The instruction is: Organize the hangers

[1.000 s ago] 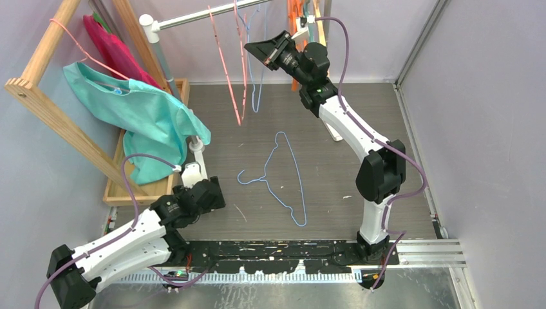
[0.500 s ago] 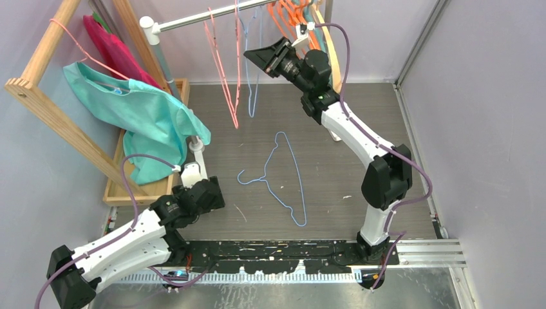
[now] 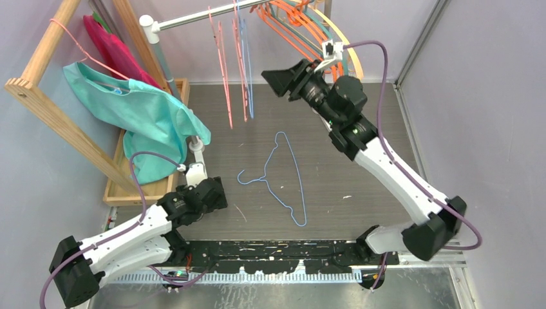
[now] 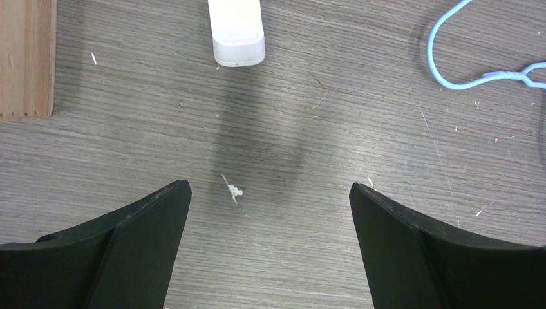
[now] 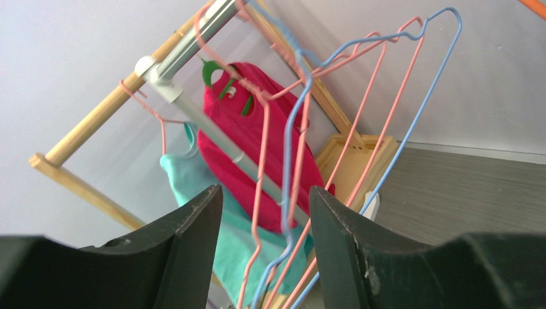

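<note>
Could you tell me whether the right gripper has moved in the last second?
Yes. The right gripper has backed off the silver rail, right and lower in the top view.

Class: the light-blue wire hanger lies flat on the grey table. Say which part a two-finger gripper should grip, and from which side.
Grip the twisted neck of the light-blue wire hanger, where hook and shoulders meet, coming straight down from above. It lies flat on the grey table, so a side approach cannot get under the thin wire. The neck is probably its thickest, stiffest spot.

grey table (image 3: 373,122); light-blue wire hanger (image 3: 264,179) flat mid-table; wooden rack base (image 3: 129,198) left.
</note>
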